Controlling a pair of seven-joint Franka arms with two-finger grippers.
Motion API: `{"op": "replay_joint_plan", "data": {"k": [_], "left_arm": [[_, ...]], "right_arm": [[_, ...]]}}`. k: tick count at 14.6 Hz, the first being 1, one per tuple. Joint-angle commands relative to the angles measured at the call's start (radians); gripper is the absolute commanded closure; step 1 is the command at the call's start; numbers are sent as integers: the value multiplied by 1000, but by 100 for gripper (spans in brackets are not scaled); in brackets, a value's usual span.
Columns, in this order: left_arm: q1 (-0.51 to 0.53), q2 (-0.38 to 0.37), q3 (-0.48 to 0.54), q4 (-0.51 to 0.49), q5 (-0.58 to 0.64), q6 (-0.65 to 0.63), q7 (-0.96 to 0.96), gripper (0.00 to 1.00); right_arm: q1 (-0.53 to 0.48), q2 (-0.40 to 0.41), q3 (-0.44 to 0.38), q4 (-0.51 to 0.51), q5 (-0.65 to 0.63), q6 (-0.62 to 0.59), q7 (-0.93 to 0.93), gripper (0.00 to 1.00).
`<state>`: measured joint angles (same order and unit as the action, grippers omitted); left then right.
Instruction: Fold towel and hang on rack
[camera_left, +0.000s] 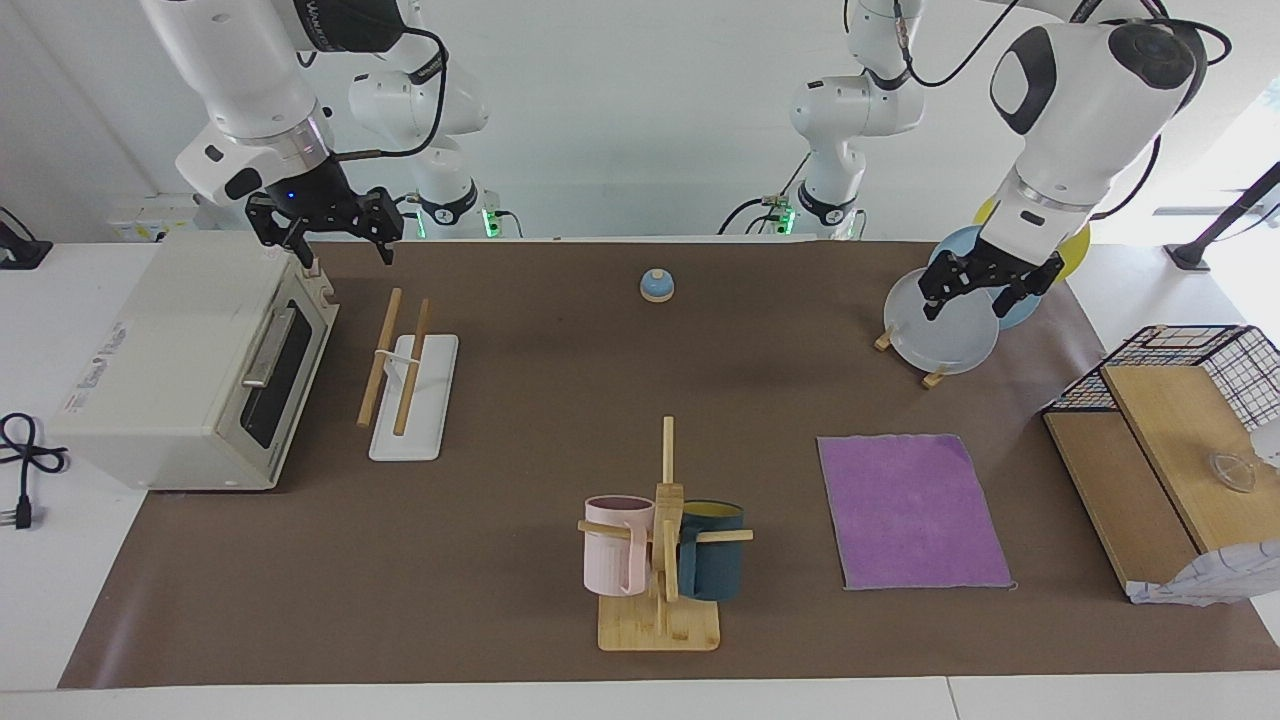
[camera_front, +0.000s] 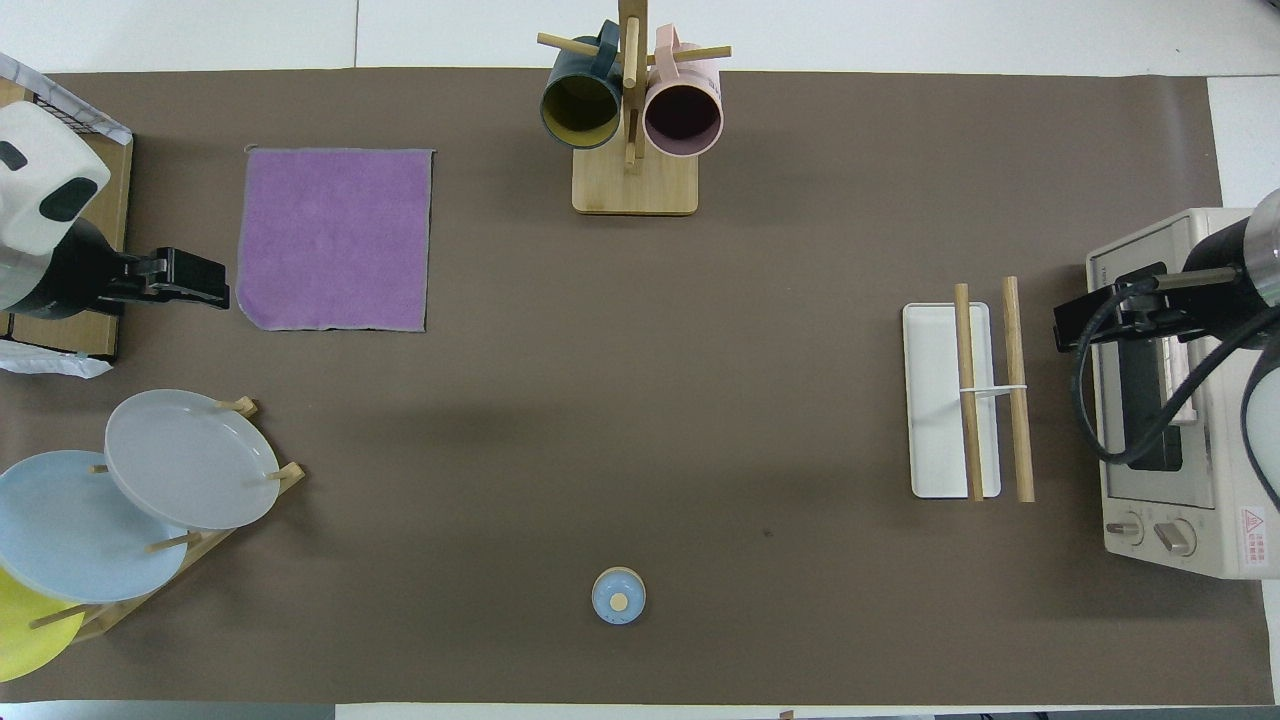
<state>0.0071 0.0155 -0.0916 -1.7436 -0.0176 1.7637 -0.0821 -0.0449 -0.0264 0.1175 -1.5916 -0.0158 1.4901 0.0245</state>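
The towel (camera_left: 910, 510) lies flat on the brown mat, purple face up, toward the left arm's end; in the overhead view (camera_front: 335, 238) it is a neat square. My left gripper (camera_left: 972, 298) hangs open and empty in the air, over the mat just beside the towel's edge (camera_front: 190, 280). The rack (camera_left: 410, 385), two wooden rods on a white base, stands toward the right arm's end (camera_front: 950, 400), next to the toaster oven. My right gripper (camera_left: 342, 240) (camera_front: 1075, 325) is open and empty, raised over the oven's corner by the rack.
A toaster oven (camera_left: 190, 360) stands at the right arm's end. A mug tree (camera_left: 660, 540) with pink and blue mugs stands mid-table, farthest from the robots. A plate stand (camera_left: 945, 325) and a wire basket on wooden boxes (camera_left: 1170, 450) are at the left arm's end. A small bell (camera_left: 657, 285) sits near the robots.
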Motion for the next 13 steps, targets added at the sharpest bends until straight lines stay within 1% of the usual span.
{"op": "replay_joint_plan", "data": {"k": [1, 3, 4, 5, 6, 7, 11, 13], "left_arm": [[42, 104, 3, -25, -7, 100, 4, 0], [100, 184, 1, -48, -8, 195, 11, 0], [129, 199, 1, -86, -8, 267, 16, 1], [139, 207, 1, -133, -8, 354, 18, 9], [140, 211, 1, -180, -8, 431, 21, 4], [143, 219, 3, -213, -8, 503, 19, 0], [136, 302, 1, -203, -8, 565, 8, 0], [136, 313, 1, -201, -8, 571, 8, 0]], "right_arm": [[-7, -12, 7, -4, 4, 7, -26, 0], [-7, -12, 7, -4, 4, -2, -26, 0], [-7, -12, 7, -4, 5, -5, -26, 0], [-7, -12, 7, -5, 5, -4, -26, 0], [-7, -12, 7, -4, 7, 1, -26, 0], [-7, -12, 7, -4, 8, 2, -26, 0], [-9, -23, 5, -19, 11, -2, -26, 0], [-9, -21, 7, -14, 11, -1, -26, 0]]}}
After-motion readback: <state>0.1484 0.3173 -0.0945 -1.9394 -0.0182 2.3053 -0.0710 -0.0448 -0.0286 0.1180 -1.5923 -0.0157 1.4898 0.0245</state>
